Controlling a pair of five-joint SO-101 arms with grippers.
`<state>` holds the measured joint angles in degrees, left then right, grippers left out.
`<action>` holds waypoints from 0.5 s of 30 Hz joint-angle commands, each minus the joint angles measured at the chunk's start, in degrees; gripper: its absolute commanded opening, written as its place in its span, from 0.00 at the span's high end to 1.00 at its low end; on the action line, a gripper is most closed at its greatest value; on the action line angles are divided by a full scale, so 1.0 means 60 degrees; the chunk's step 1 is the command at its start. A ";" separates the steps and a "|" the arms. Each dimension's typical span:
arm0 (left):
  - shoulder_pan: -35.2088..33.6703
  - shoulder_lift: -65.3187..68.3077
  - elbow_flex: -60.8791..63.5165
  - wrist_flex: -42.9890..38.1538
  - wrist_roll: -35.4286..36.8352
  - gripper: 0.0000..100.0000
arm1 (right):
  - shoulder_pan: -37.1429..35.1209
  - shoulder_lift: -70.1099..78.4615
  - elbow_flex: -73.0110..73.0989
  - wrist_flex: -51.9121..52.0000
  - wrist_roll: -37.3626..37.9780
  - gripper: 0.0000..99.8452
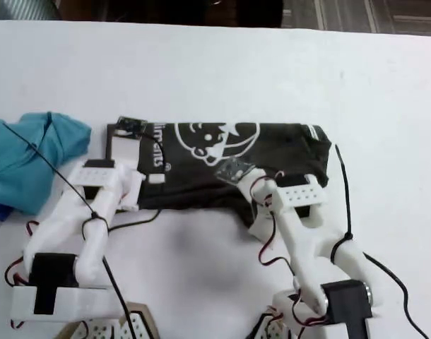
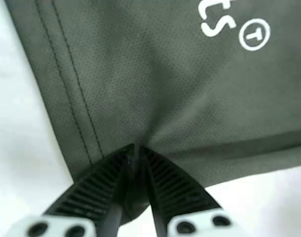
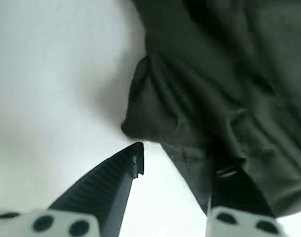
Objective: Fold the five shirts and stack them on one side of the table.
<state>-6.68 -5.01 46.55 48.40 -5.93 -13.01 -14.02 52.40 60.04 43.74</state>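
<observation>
Both arms extend from the near edge to the near hem of the black shirt point(image 1: 272, 152), a folded band mid-table. The left gripper point(image 2: 135, 150) is pinched tight on the hem's left corner. The right gripper point(image 3: 179, 163) gapes wide around bunched cloth at the right corner. A blue shirt point(image 1: 25, 159) lies crumpled at the white table's point(image 1: 215, 70) left. Beyond the far edge the room is dark.
</observation>
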 commanded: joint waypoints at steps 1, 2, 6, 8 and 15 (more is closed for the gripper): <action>-0.0176 -0.0103 -0.0022 -0.0161 0.0029 0.97 | 0.0227 0.0256 -0.0103 -0.0857 0.0073 0.78; -0.0176 -0.0103 -0.0022 -0.0161 0.0029 0.97 | 0.0315 0.0388 -0.0147 -0.1092 0.0073 0.79; -0.0176 -0.0103 -0.0022 -0.0161 0.0029 0.97 | 0.0740 0.0681 -0.0601 -0.1297 0.0073 0.95; -0.0176 -0.0103 -0.0007 -0.0161 0.0029 0.97 | 0.0974 0.0549 -0.0850 -0.1092 0.0059 0.98; -0.0176 -0.0103 -0.0007 -0.0161 0.0029 0.97 | 0.1678 -0.0813 -0.2344 -0.0315 0.0073 0.98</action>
<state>-6.68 -5.01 46.55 48.40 -5.93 -4.48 -14.37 43.08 57.32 43.74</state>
